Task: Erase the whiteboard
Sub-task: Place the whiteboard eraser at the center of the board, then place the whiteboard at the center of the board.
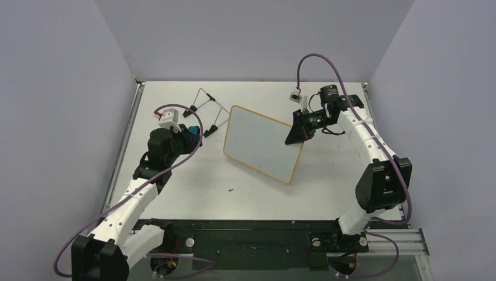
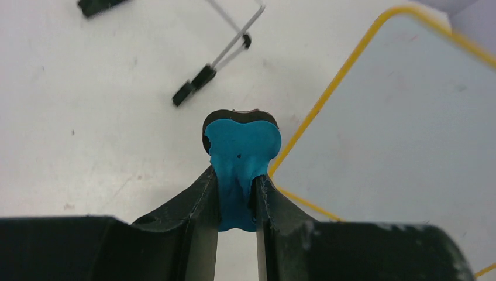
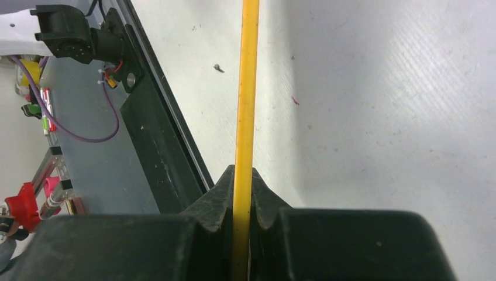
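The whiteboard (image 1: 263,143) carries no legible writing: its face is plain white in the top view, and pale with a few faint specks in the left wrist view (image 2: 409,117). It is a flat rectangle with rounded corners and a thin yellow-orange rim. It sits over the middle of the worktop (image 1: 193,187), turned at an angle to the worktop's edges.

The right gripper (image 1: 295,133) is clenched on the board's right rim. The right wrist view shows that rim (image 3: 245,88) edge-on between the fingers, with worktop on both sides.

The left gripper (image 2: 237,187) grasps a blue eraser (image 2: 243,152), just beside the board's left rim. A wire stand (image 1: 207,105) with black feet stands toward the far edge, left of the board.
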Tool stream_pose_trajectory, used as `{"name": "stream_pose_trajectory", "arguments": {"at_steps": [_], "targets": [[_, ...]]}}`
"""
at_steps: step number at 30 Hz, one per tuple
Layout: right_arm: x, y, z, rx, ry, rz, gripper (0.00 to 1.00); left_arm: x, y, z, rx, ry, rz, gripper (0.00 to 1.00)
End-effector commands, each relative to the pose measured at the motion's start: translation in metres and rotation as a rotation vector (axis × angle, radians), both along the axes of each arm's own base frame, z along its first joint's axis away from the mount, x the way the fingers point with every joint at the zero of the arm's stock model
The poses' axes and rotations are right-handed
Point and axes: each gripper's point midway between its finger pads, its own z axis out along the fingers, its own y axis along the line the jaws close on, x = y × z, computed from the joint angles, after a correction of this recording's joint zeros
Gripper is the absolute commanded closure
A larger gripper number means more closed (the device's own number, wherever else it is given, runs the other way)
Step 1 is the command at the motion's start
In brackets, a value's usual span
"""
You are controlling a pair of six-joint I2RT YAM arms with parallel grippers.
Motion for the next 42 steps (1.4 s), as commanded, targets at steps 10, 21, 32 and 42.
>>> {"name": "stream_pose_trajectory", "arguments": {"at_steps": [10,21,32,42], "targets": [[0.079,0.077,0.123,0.219,-0.297,-0.099,1.0,-0.045,0.028,-0.148,0.048,0.538,0.148,0.97],[0.161,0.175,0.166,0.399,-0.332,-0.242,1.0,-0.042,0.033,-0.138,-0.005,0.541,0.177,0.62],[0.223,0.219,0.104,0.289,-0.43,-0.35,1.0,-0.044,0.046,-0.122,-0.013,0.524,0.181,0.54],[0.224,0.233,0.048,0.183,-0.423,-0.321,1.0,-0.047,0.054,-0.112,-0.01,0.502,0.208,0.47]]}}
